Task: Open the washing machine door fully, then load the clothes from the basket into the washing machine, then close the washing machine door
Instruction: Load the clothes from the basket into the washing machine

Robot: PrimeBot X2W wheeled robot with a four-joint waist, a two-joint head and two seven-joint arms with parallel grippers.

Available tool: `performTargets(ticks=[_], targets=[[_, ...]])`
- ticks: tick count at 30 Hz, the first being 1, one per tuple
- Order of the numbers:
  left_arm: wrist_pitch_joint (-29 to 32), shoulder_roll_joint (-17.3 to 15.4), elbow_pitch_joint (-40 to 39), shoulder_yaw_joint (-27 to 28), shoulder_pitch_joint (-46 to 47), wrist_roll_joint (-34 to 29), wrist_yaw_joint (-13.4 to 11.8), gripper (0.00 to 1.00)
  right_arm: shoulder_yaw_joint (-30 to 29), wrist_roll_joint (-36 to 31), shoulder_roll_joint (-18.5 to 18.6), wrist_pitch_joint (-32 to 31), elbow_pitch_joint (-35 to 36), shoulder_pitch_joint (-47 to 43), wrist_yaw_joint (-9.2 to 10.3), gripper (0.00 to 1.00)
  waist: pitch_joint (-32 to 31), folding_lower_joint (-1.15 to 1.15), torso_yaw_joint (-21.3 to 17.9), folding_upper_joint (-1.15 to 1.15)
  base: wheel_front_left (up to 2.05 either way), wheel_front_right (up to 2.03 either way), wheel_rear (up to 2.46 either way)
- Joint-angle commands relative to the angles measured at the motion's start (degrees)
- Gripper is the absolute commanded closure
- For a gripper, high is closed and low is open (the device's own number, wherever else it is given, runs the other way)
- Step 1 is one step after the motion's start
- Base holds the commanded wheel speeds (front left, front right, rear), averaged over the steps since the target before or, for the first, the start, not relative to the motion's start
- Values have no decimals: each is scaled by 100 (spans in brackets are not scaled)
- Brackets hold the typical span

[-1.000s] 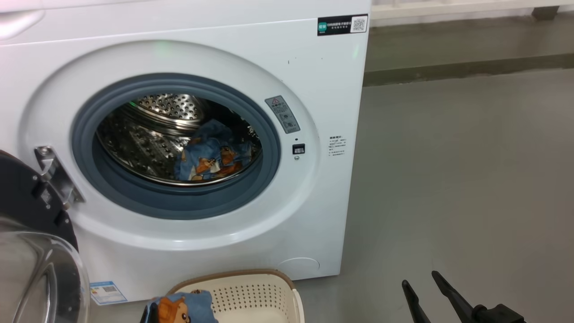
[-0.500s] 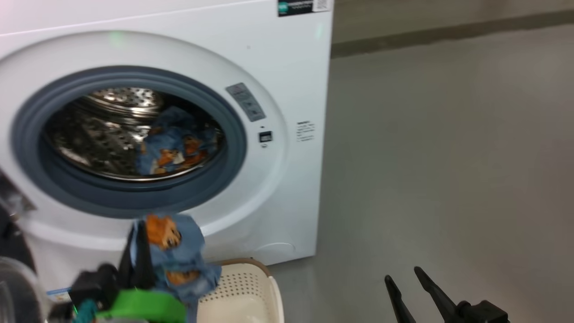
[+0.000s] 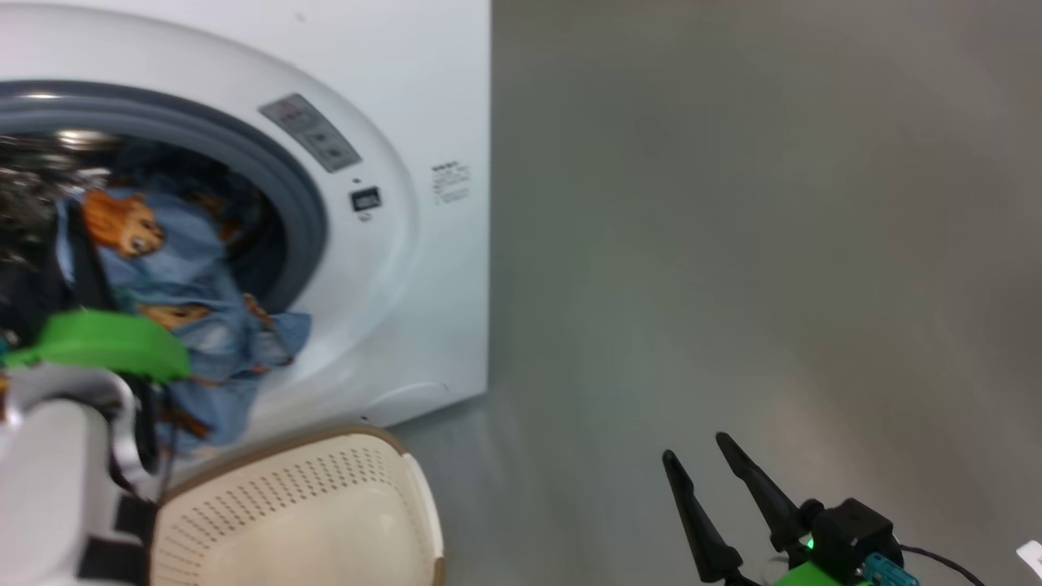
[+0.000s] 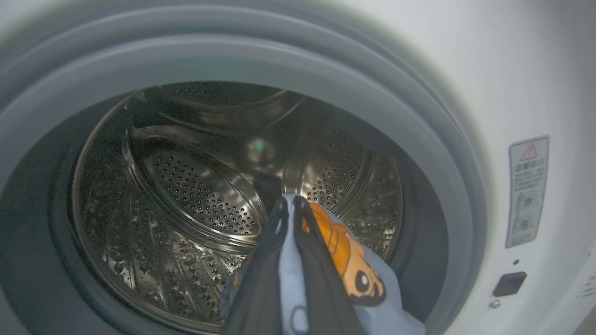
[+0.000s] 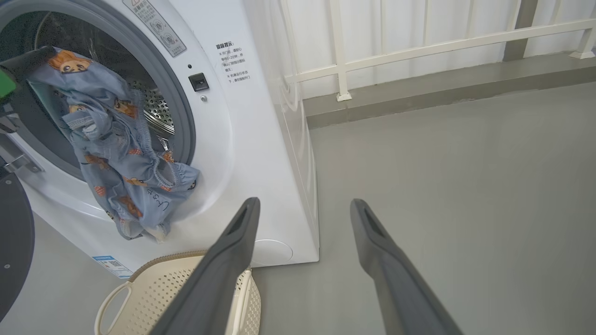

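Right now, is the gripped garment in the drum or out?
Out: the garment hangs from the shut left gripper before the opening, tail below the gasket.

**Headcount at the machine**

- One washing machine (image 5: 260, 139), with one drum (image 4: 200, 195).
- One washing machine door (image 5: 14, 242), seen in part.
- One basket (image 5: 158, 288), one handle (image 5: 106, 304) in sight.
- Clothes (image 5: 116, 153): one blue bear-print piece counted. Whether a second lies behind it in the drum cannot be told.
- Grippers: two, the left gripper (image 4: 289, 201) and the right gripper (image 5: 305, 202). Two dark fingers (image 5: 219, 270) each, four in all.
- On the machine's front: one grey warning label (image 5: 156, 25), one block of small print (image 5: 233, 63), one blue label (image 5: 111, 265), one black latch socket (image 5: 199, 82).
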State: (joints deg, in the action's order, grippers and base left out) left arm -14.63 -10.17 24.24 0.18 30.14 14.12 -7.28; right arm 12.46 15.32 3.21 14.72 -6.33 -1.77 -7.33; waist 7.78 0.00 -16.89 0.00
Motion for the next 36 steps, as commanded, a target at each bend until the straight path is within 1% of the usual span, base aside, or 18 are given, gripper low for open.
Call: performTargets(ticks=[1, 5, 8, 9, 12, 16, 22, 26, 31, 34, 36], targets=[[-37, -357, 286, 223, 530, -80, 33, 100, 218, 119, -22, 28, 120, 253, -16, 0, 631, 0, -559, 0, 0, 0, 0], [-37, -671, 1199, 324, 1161, -98, 104, 100, 394, 217, -30, 28, 133, 394, -16, 0, 907, 0, -735, 0, 0, 0, 0], [-37, -881, 1785, 435, 1523, -93, 91, 100, 534, 284, -32, 28, 144, 485, -16, 0, 1114, 0, -852, 0, 0, 0, 0], [-37, -881, 1785, 435, 1523, -93, 91, 100, 534, 284, -32, 28, 144, 485, -16, 0, 1114, 0, -852, 0, 0, 0, 0], [-37, -1084, 2190, 515, 1871, -95, 114, 100, 609, 311, -32, 28, 147, 546, -16, 0, 1335, 0, -937, 0, 0, 0, 0], [-37, -1322, 2508, 540, 2373, -160, 139, 100, 674, 301, -33, 28, 180, 575, -16, 0, 1635, 0, -996, 0, 0, 0, 0], [-37, -1588, 2639, 553, 3162, -253, 191, 100, 733, 298, -33, 28, 255, 557, -16, 0, 2014, 0, -1058, 0, 0, 0, 0], [-37, -1698, 2692, 587, 3543, -278, 223, 100, 791, 289, -33, 28, 282, 534, -16, 0, 2189, 0, -1083, 0, 0, 0, 0], [-37, -1756, 2755, 570, 3759, -363, 197, 100, 852, 294, -33, 28, 301, 517, -16, 0, 2316, 0, -1080, 0, 0, 0, 0], [-37, -1753, 2582, 609, 3933, -363, 217, 100, 922, 307, -33, 28, 297, 545, -16, 0, 2370, 0, -1079, 0, 0, 0, 0], [-37, -1719, 2333, 667, 4059, -326, 287, 100, 967, 322, -33, 28, 303, 582, -16, 0, 2405, 0, -1083, 0, 0, 0, 0]])
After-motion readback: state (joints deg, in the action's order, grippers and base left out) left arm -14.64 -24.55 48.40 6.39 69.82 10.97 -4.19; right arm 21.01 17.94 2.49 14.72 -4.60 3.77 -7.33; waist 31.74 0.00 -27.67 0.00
